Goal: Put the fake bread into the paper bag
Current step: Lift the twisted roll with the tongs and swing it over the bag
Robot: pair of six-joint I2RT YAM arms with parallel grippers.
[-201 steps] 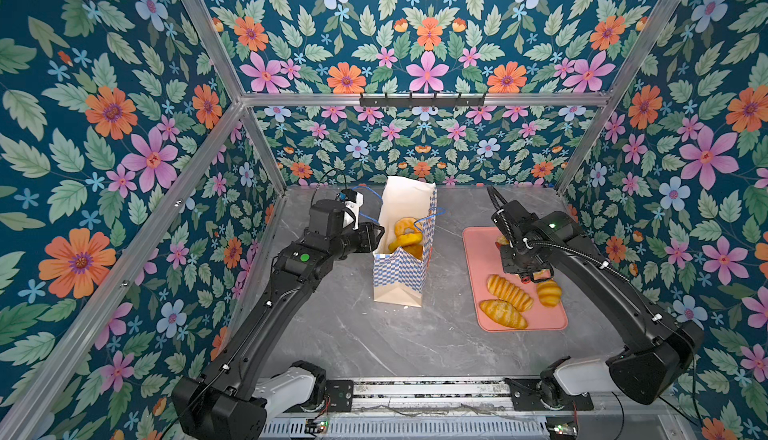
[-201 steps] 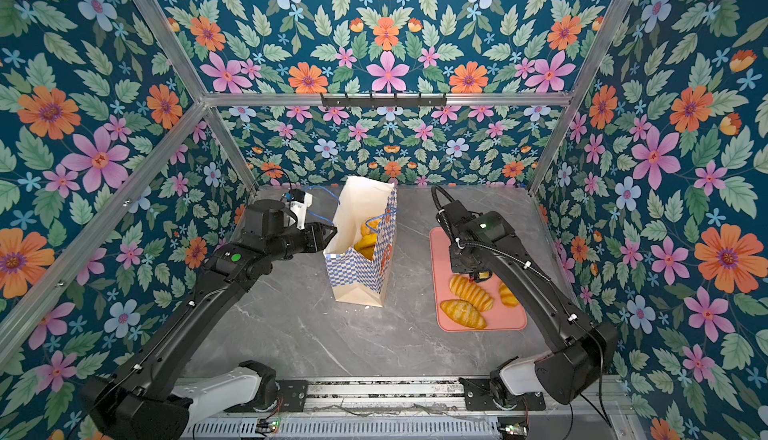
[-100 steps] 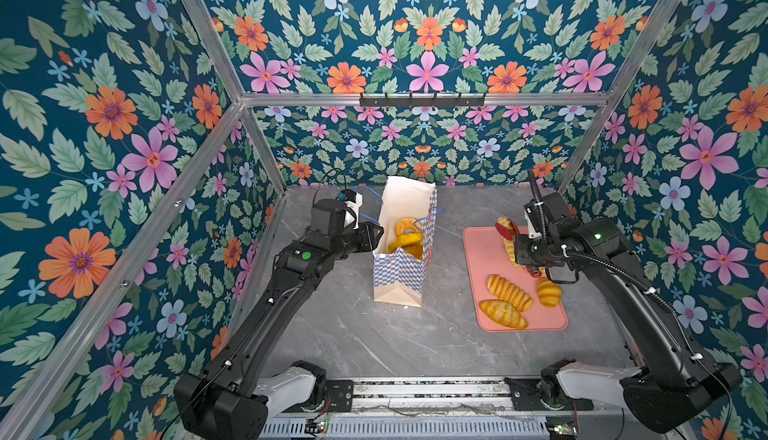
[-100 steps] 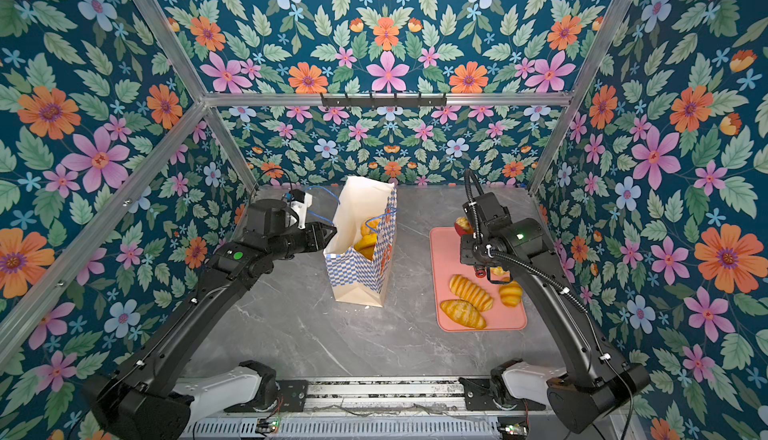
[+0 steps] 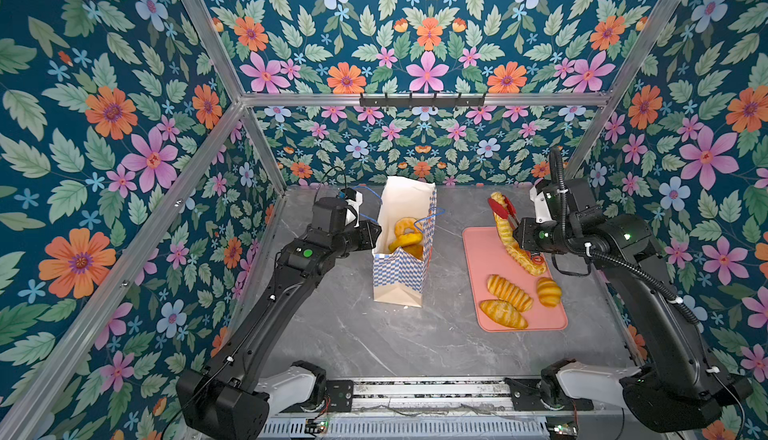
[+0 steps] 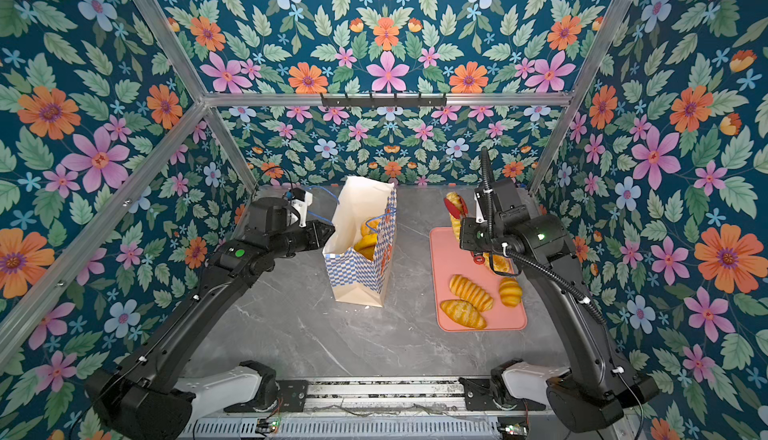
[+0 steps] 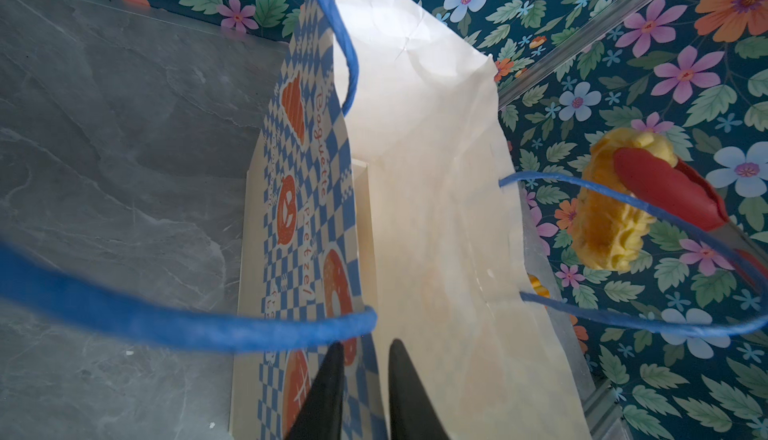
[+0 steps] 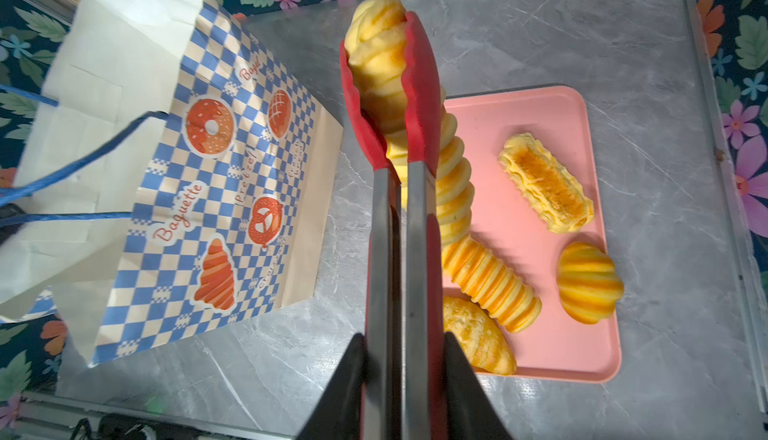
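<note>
The paper bag (image 5: 401,276) (image 6: 359,276) (image 8: 216,193) stands open left of centre, with fake bread (image 5: 405,228) (image 6: 368,242) inside. My left gripper (image 5: 376,232) (image 6: 330,230) (image 7: 363,350) is at its left rim, one finger on each side of the bag wall (image 7: 415,126), not yet shut on it. My right gripper (image 5: 519,234) (image 6: 463,236) (image 8: 403,338) is shut on red-tipped tongs (image 5: 500,209) (image 8: 419,85) (image 7: 665,189). The tongs clamp a long ridged loaf (image 5: 509,234) (image 8: 378,56) (image 7: 611,218), raised over the tray's back edge, right of the bag.
A pink tray (image 5: 478,251) (image 6: 444,259) (image 8: 582,101) lies right of the bag with several more pastries: two ridged loaves (image 5: 509,292) (image 5: 503,314), a round bun (image 5: 548,291) and a flat pastry (image 8: 546,189). Flowered walls close in left, back and right.
My right gripper has risen from the tray with the tongs and the long loaf, and its tip now points up and back. The left arm has stayed at the bag.
</note>
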